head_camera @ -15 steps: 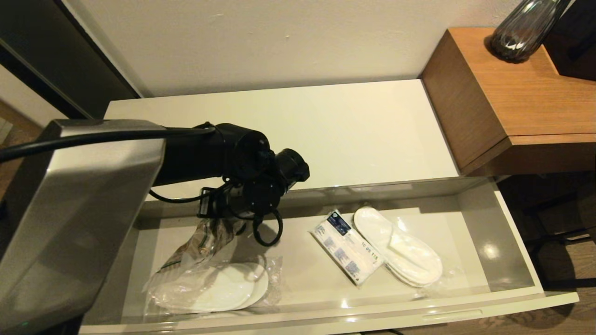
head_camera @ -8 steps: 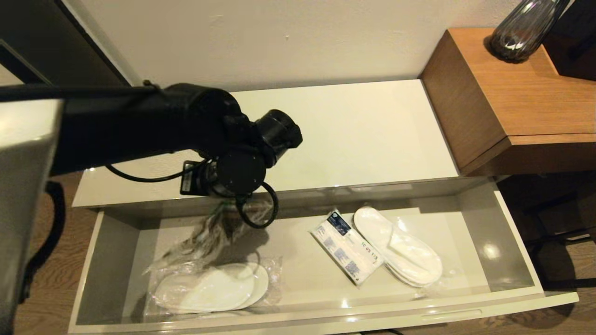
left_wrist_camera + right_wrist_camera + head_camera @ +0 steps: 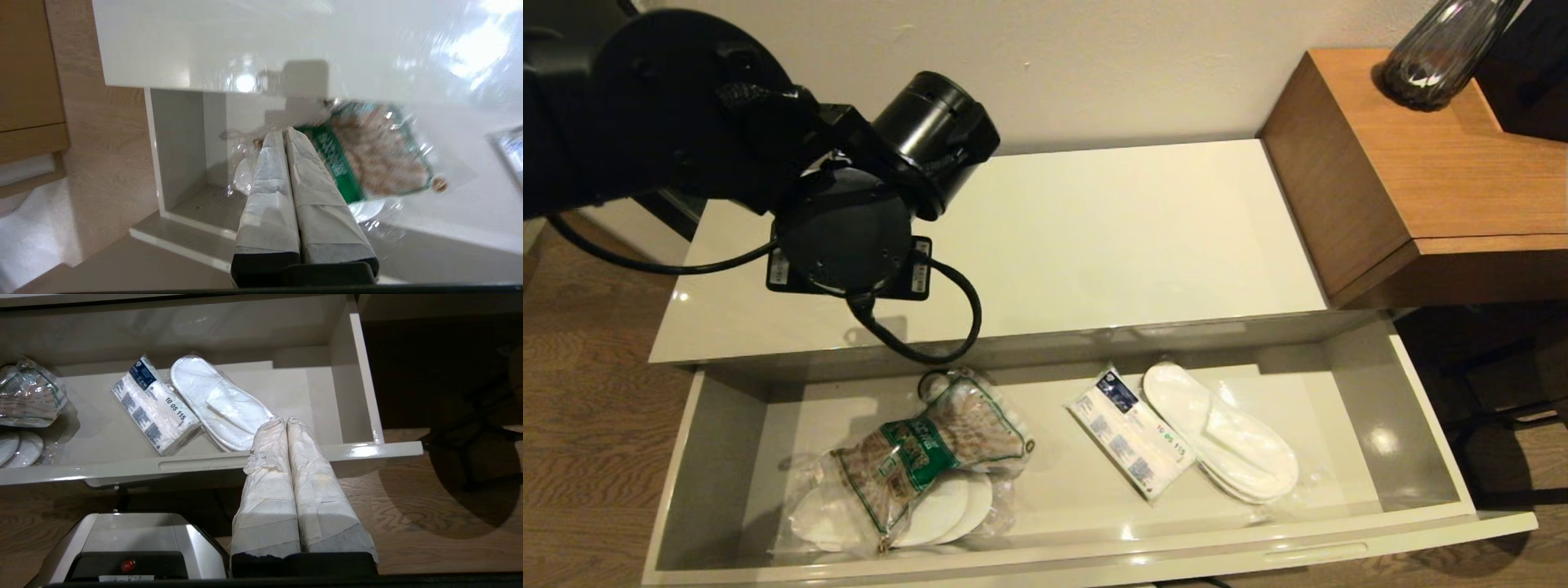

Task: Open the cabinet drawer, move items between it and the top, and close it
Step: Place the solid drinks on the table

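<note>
In the open drawer (image 3: pixel 1421 425), the bag (image 3: pixel 931 445) lies on the left slippers (image 3: pixel 931 510) (packet (image 3: pixel 1131 433) to their right).

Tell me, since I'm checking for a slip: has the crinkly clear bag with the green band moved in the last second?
Yes. The crinkly clear bag with the green band was hanging under the left gripper near the drawer's back wall; now it lies flat, nearer the front.

On the white packet (image 3: pixel 155 410) I read the printed digits "10 05 115" beside its dark blue label (image 3: pixel 142 373), whose wording I could not make out. The green band (image 3: pixel 913 446) on the crinkly bag (image 3: pixel 931 445) carried lettering too small for me to read.
</note>
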Controlling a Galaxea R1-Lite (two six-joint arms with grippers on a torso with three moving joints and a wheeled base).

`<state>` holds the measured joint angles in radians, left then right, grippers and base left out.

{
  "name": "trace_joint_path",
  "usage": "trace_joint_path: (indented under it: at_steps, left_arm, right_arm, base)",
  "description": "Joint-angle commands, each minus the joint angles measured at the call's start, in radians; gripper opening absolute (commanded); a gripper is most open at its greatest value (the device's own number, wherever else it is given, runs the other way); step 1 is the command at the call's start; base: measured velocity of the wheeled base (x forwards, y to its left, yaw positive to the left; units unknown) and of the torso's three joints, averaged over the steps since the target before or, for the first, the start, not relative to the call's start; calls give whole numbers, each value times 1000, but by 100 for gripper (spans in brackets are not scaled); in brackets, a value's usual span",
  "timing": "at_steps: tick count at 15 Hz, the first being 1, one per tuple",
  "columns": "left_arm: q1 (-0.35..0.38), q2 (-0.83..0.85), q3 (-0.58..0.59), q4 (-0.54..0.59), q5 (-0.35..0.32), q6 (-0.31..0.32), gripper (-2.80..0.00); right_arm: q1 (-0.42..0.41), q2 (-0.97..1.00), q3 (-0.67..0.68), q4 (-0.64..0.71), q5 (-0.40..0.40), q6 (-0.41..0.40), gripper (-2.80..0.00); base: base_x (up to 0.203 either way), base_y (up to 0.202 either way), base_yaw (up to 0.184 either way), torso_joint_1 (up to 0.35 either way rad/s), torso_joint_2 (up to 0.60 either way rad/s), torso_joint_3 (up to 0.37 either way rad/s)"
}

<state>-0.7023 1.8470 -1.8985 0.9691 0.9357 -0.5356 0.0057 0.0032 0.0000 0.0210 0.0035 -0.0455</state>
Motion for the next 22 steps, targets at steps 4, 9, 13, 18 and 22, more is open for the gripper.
trace_joint_path:
  at_steps: [4, 9, 13, 18, 22]
  left_arm:
    - [0, 41, 208, -6, 1, -76, -280]
    - [-23, 228, 263, -10, -53, -218, -280]
    - [-56, 353, 313, -76, -136, -292, -280]
    - [-63, 433, 385, -116, -166, -368, -280]
    - [-92, 425, 580, -192, -173, -384, -280]
  right_arm:
    - [0, 1, 2, 0, 1, 0, -280]
    - [0, 1, 2, 1, 0, 0, -280]
    - [0, 1, 2, 1, 0, 0, -280]
    - [0, 1, 2, 1, 0, 0, -280]
    - [0, 1, 2, 0, 0, 0, -280]
  base:
    - [0, 0, 0, 0, 0, 0]
    - [0, 0, 0, 0, 0, 0]
    - [0, 0, 0, 0, 0, 0]
    - [0, 0, 0, 0, 0, 0]
    - [0, 0, 0, 0, 0, 0]
